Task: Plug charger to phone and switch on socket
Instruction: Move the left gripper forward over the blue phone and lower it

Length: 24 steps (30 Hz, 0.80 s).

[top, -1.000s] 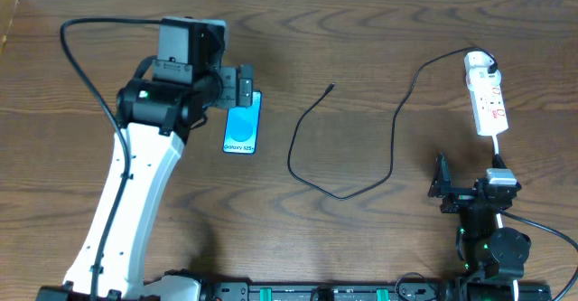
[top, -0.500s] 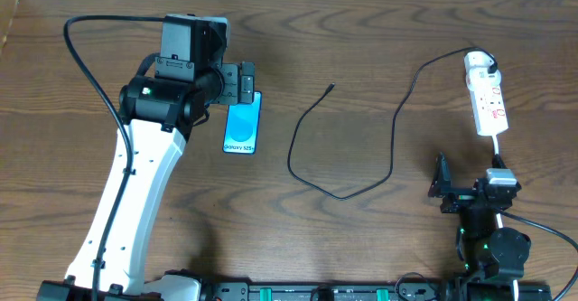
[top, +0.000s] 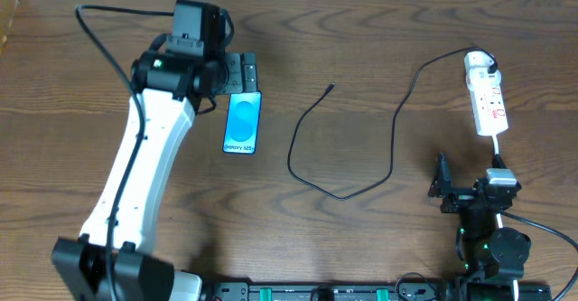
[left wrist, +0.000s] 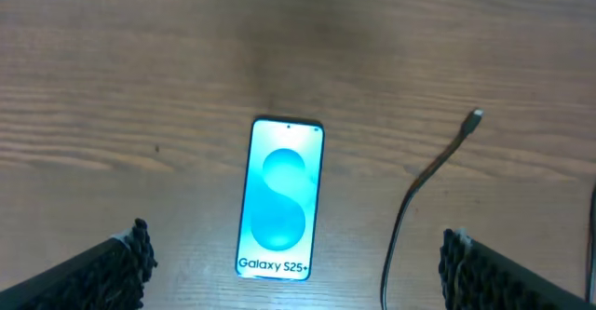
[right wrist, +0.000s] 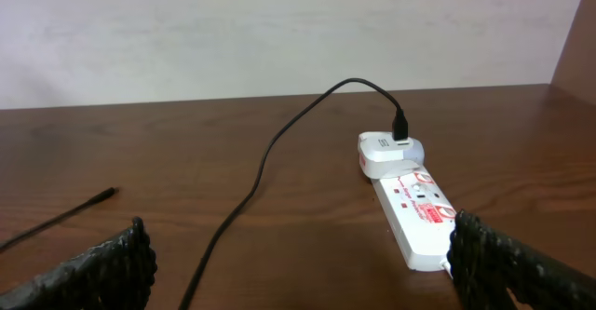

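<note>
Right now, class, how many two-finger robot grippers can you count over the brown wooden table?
2. The left gripper hangs open over the top end of the blue-screened rectangular smartphone; the right gripper sits open at front right, short of the narrow white power strip.

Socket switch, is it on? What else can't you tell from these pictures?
Socket switch: too small overhead, too blurry in the right wrist view.
Phone port: left wrist view shows only the screen side.
Charger cable: cut off by that view's bottom edge.
</note>
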Each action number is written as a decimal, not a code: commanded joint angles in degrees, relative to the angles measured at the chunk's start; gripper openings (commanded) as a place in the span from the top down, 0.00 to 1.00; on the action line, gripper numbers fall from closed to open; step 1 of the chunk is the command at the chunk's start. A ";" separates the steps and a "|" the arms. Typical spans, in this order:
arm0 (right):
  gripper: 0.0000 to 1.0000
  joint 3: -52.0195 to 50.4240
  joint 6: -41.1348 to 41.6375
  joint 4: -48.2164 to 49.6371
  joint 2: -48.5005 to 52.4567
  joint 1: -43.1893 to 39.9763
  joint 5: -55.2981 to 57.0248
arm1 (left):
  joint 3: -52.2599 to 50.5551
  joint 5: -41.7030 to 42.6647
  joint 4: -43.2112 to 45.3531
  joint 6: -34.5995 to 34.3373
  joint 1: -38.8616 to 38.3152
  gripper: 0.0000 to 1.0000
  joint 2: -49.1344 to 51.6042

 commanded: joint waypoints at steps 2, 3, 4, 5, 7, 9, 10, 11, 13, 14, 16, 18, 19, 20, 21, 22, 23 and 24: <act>0.01 -0.07 0.74 -0.26 -0.31 0.35 -0.33 | 1.36 -0.87 -1.27 -1.55 -0.04 0.02 5.03; 0.01 -0.07 0.74 -0.26 -0.31 0.35 -0.33 | 1.36 -0.87 -1.22 -1.57 -0.04 0.02 6.01; 0.01 -0.07 0.76 -0.26 -0.31 0.35 -0.33 | 1.36 -0.90 -1.18 -1.55 -0.04 0.02 7.21; 0.01 -0.07 0.76 -0.24 -0.31 0.35 -0.33 | 1.36 -0.87 -1.03 -1.55 -0.04 0.02 8.37; 0.01 -0.07 0.74 -0.26 -0.31 0.35 -0.33 | 1.36 -0.87 -0.81 -1.55 -0.04 0.02 10.62; 0.01 -0.07 0.74 -0.24 -0.31 0.35 -0.33 | 1.33 -0.87 -0.61 -1.55 -0.04 0.02 12.39; 0.01 -0.07 0.76 -0.26 -0.31 0.35 -0.33 | 1.33 -0.87 -0.52 -1.55 -0.04 0.02 13.46; 0.01 -0.07 0.76 -0.26 -0.31 0.35 -0.33 | 1.33 -0.90 -0.37 -1.55 -0.04 0.02 14.38; 0.01 -0.07 0.76 -0.24 -0.31 0.35 -0.33 | 1.33 -0.90 -0.15 -1.55 -0.04 0.02 16.11; 0.01 -0.07 0.76 -0.24 -0.31 0.33 -0.33 | 1.33 -0.87 0.07 -1.55 -0.02 0.02 16.92; 0.01 -0.07 0.74 -0.24 -0.31 0.35 -0.33 | 1.33 -0.87 0.50 -1.55 -0.02 0.02 18.25; 0.01 -0.07 0.76 -0.26 -0.31 0.35 -0.33 | 1.33 -0.87 1.03 -1.55 -0.02 0.02 19.45; 0.01 -0.07 0.76 -0.24 -0.31 0.35 -0.33 | 1.33 -0.87 1.29 -1.55 -0.02 0.02 19.85; 0.01 -0.07 0.76 -0.26 -0.31 0.35 -0.33 | 1.33 -0.87 1.60 -1.55 -0.02 0.02 20.31; 0.01 -0.07 0.76 -0.26 -0.31 0.33 -0.33 | 1.33 -0.87 1.81 -1.55 -0.02 0.02 20.57; 0.01 -0.07 0.76 -0.26 -0.31 0.35 -0.33 | 1.29 -0.87 2.03 -1.57 -0.02 0.02 20.92; 0.01 -0.07 0.74 -0.26 -0.31 0.35 -0.33 | 1.27 -0.87 2.19 -1.57 -0.04 0.02 21.24; 0.01 -0.07 0.74 -0.24 -0.31 0.35 -0.33 | 1.27 -0.87 2.32 -1.57 -0.04 0.02 21.64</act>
